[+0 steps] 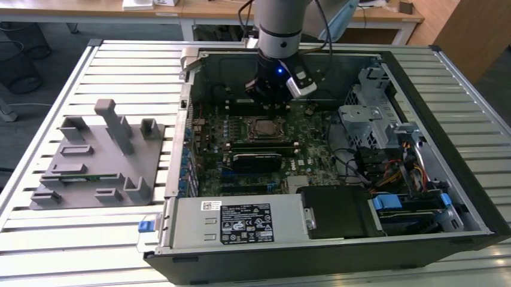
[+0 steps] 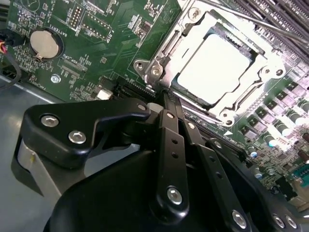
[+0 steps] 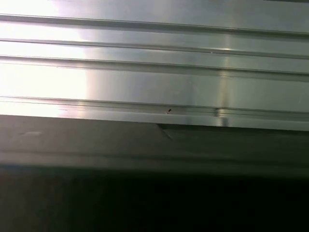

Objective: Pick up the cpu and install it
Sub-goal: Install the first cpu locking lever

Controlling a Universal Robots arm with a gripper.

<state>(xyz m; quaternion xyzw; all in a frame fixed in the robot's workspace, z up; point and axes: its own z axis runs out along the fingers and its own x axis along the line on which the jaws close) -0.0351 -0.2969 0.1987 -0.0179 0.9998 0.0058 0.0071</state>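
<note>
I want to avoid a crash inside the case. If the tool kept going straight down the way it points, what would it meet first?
Probably the motherboard just beside the socket frame, where the cpu already sits; the tool hangs above it, though depth is unclear.

A slatted metal table [image 1: 72, 227] carries an open computer case [image 1: 471, 197] and a grey fixture block [image 1: 100, 158].

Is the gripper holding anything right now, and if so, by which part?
Nothing: the gripper is shut with nothing between its fingertips, and the cpu lies in the socket, apart from it.
</note>
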